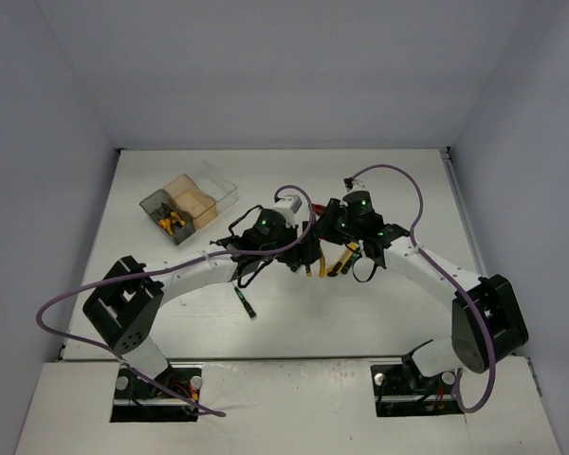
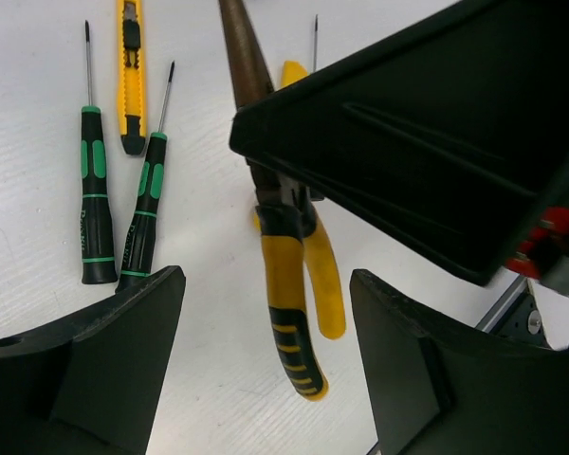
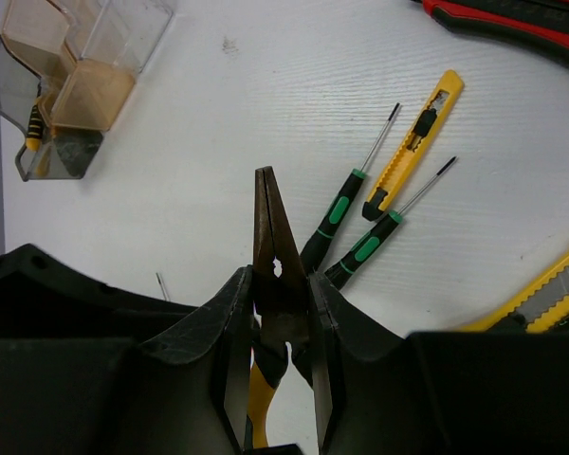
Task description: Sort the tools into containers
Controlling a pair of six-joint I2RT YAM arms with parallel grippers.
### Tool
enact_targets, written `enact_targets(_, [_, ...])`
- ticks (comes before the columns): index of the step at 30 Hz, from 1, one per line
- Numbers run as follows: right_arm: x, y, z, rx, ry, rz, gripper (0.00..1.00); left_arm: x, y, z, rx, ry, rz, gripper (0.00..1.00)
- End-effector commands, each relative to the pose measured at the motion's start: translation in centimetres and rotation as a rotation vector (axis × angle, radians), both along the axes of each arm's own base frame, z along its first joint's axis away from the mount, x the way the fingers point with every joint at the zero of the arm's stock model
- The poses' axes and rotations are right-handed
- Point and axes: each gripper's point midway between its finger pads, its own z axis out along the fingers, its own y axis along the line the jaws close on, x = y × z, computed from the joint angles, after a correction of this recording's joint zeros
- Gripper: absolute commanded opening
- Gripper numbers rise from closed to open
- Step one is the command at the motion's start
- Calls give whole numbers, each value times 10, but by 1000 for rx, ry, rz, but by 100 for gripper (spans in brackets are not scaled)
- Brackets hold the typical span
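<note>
yellow-handled pliers (image 3: 267, 218) sit clamped by the head in the right tool (image 3: 280, 303), mid-bench (image 1: 379, 190), well apart from the bins. left tool (image 2: 266, 322) wide, empty. grey bin (image 1: 157, 203) holds some tools; screwdrivers (image 3: 337, 213) and knives (image 3: 417, 133) lie unsorted.

Overhead view far; both wrist views close on pliers (image 2: 290, 322)

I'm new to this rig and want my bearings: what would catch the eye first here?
First, the right gripper clamped on yellow-handled pliers at mid-table, with the open left gripper close to their handles. Nearby lie two green-black screwdrivers and a yellow knife; the row of bins sits at the far left, a tool lying in the dark one.
</note>
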Motion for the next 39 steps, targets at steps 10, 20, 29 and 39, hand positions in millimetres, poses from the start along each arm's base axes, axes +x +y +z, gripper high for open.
enact_targets(10, [0,26,56,210,-125,11,0,14,-26,42,-118,-61,19,63])
enact_targets(20, [0,29,64,255,-133,-6,0,9,-27,32,-111,-37,28,34])
enact_targets(29, [-1,29,59,243,-137,-4,0,10,-18,38,-113,-55,62,0])
enact_targets(39, [15,10,77,145,-216,-9,76,23,32,26,-127,9,199,0])
